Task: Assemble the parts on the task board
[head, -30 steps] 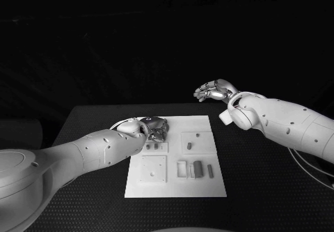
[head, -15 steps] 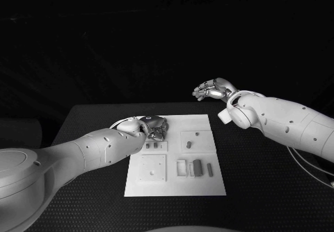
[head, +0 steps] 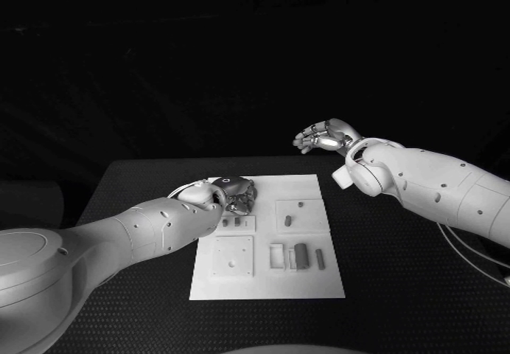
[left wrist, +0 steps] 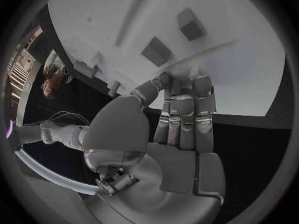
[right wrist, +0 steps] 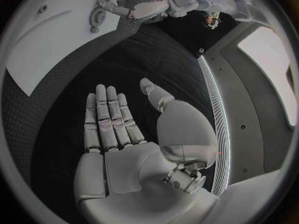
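The white task board (head: 266, 276) lies in the middle of the black table. Small grey parts lie on it: a short block (head: 289, 220), a peg (head: 302, 205), and two bars (head: 302, 256) near the right edge. My left hand (head: 238, 193) is over the board's far left corner. Its fingers (left wrist: 186, 102) are curled and together, with their tips at the board (left wrist: 206, 59), near two small grey blocks (left wrist: 156, 51). I see nothing in it. My right hand (head: 327, 137) is raised beyond the table's far edge, flat and empty, with its fingers (right wrist: 106, 117) stretched out.
A square white sub-plate (head: 233, 257) sits on the board's near left part. Black table surface (head: 404, 251) runs along both sides of the board. The right wrist view shows the board (right wrist: 50, 50) and my left hand (right wrist: 134, 5) across the table.
My right hand has stayed in place. The left hand stays at the board's far left corner.
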Available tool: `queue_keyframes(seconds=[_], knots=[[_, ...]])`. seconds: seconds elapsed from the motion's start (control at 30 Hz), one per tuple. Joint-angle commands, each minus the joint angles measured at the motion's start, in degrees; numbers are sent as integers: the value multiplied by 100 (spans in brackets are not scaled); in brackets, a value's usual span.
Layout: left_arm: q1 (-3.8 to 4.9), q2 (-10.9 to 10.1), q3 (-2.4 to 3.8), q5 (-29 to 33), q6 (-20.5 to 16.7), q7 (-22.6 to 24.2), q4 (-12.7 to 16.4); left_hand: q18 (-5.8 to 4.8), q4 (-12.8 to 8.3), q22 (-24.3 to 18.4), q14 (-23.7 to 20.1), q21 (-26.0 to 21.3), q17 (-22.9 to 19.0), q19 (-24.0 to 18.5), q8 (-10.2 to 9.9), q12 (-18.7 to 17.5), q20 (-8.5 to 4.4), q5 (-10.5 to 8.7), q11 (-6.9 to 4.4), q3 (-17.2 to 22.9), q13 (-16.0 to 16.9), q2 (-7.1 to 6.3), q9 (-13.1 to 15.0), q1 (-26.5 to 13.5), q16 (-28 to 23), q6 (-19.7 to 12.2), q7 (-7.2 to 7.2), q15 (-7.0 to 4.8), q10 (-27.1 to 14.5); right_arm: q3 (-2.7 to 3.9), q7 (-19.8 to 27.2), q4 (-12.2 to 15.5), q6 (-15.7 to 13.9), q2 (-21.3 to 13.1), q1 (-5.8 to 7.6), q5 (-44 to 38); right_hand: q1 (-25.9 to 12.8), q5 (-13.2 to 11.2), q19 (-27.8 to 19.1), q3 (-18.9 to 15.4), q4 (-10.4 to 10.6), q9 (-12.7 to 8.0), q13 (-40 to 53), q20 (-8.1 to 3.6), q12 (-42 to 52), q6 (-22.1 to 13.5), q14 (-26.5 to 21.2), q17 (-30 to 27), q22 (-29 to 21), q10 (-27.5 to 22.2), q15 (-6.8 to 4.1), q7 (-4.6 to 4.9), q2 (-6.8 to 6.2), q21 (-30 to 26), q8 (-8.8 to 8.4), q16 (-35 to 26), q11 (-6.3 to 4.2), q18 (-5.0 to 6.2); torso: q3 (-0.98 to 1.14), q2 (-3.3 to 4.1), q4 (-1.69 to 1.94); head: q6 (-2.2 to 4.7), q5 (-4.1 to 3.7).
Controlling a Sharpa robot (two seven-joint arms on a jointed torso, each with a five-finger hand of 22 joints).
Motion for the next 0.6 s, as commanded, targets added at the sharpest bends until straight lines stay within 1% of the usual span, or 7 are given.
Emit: queue_keyframes(seconds=[0.03,0.27,0.33,0.4,0.43,0.5,0.6], knots=[[-101,-32,-54,-58,83,-44,-8,493,3,130,41,42,-12,-7,52,47,-58,33,-13,44,35,75,16,16,32,82,-2,-19,75,3,60,10,26,10,0,-4,9,12,-23,4,44,-6,-8,2,-16,-29,-20,6,8,11,12,121,-14,-19,16,-21,11,-84,1,0,0,6,-4],[-102,-93,-43,249,-97,34,62,477,2,123,96,56,-46,21,102,52,-91,41,-56,109,64,117,35,11,15,182,-46,-62,186,3,62,6,24,3,0,-4,8,12,-23,3,45,-6,-8,2,-16,-29,-21,7,10,10,12,121,-16,-21,16,-22,11,-84,2,-1,1,21,0],[-100,-130,-22,341,-132,8,90,474,5,122,102,58,-51,26,104,50,-95,41,-60,116,67,121,37,4,12,188,-49,-66,197,3,63,8,22,-3,0,-4,7,13,-23,3,46,-7,-8,2,-16,-29,-21,7,11,10,12,121,-16,-22,17,-23,11,-84,-5,-3,4,18,-9],[-97,-169,-5,473,-132,4,109,471,5,121,109,59,-56,31,106,48,-99,42,-64,122,70,121,38,-4,8,194,-51,-70,206,3,63,10,23,-7,0,-4,7,13,-23,3,46,-7,-9,2,-16,-29,-21,7,12,10,12,121,-15,-22,17,-23,11,-84,-2,-5,6,16,-11],[-94,-190,9,553,-136,1,116,470,5,121,113,60,-58,33,107,46,-102,43,-65,124,71,121,39,-8,7,197,-52,-72,211,3,63,10,25,-10,0,-4,7,13,-23,3,47,-7,-9,1,-15,-29,-21,7,12,10,12,121,-16,-23,17,-23,11,-84,0,-4,6,21,-10],[-93,-202,89,624,-145,0,116,468,5,120,117,60,-62,37,108,44,-105,46,-68,130,73,123,40,-13,4,201,-54,-75,218,3,61,10,24,-13,0,-4,7,13,-23,3,47,-7,-9,1,-15,-29,-21,8,13,10,12,121,-16,-23,17,-23,11,-84,-2,-3,6,26,-11],[-90,-227,158,806,-126,0,138,465,5,119,121,61,-68,41,110,41,-109,52,-72,136,76,122,42,-23,-1,205,-57,-79,228,3,63,7,24,-14,0,-4,7,13,-23,3,47,-8,-9,1,-15,-29,-21,8,15,10,12,121,-16,-24,17,-24,11,-84,-1,-1,4,33,-6]])
